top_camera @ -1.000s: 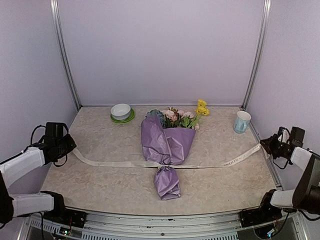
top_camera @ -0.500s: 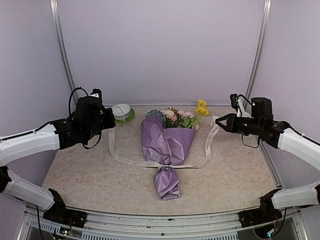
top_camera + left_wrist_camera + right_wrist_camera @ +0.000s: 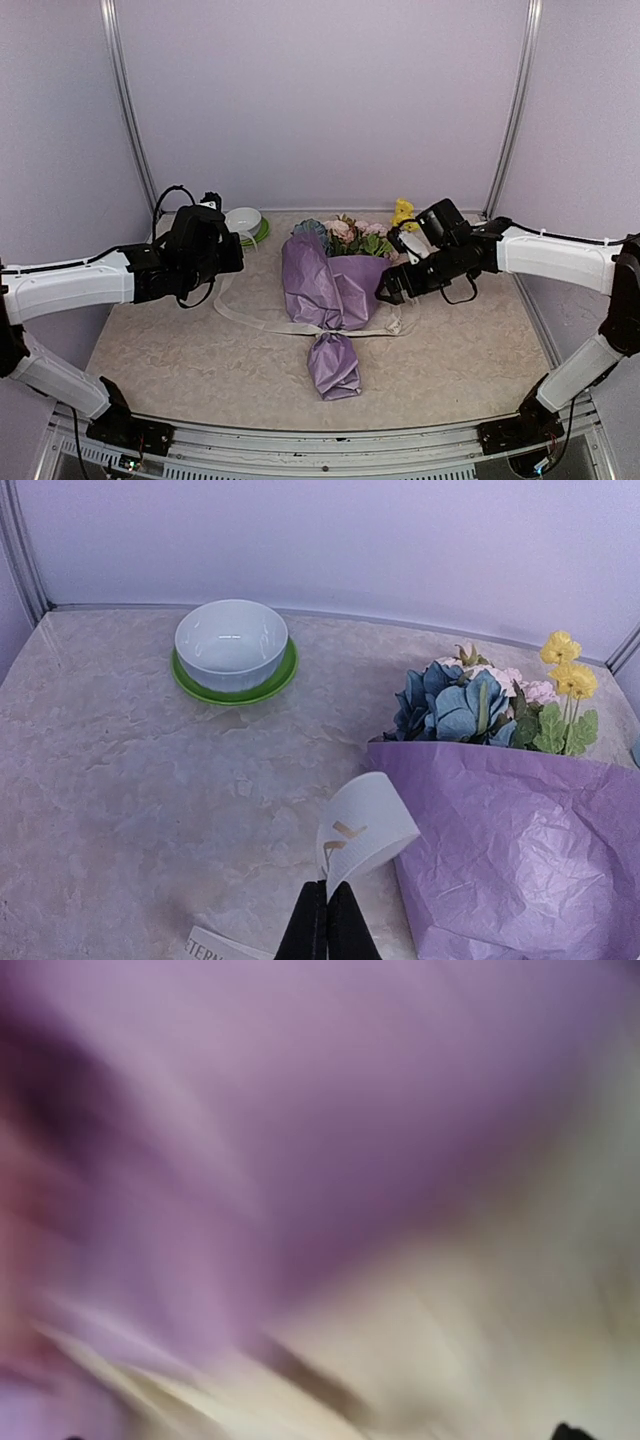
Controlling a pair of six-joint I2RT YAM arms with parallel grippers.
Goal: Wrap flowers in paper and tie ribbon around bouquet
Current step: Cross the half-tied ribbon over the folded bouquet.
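The left arm (image 3: 70, 288) and the right arm (image 3: 555, 252) are built the same way: smooth white tube-shaped shells, joined by black joints. Just behind the jaws, each arm has a bulky black wrist block. A thin black cable (image 3: 163, 197) makes a loop above the left block. The left jaws are two slim black blades. At the end far from the jaws, each arm has a black base (image 3: 125, 432).

ribbon (image 3: 365, 825) | lower strip: "ETERN" | loop: "AL" | other lettering unreadable

Lilac-pink paper (image 3: 335, 285), blue, pink and yellow flowers (image 3: 470, 705), cream lettered ribbon (image 3: 362, 830), white bowl (image 3: 231, 643), green saucer (image 3: 235, 696)
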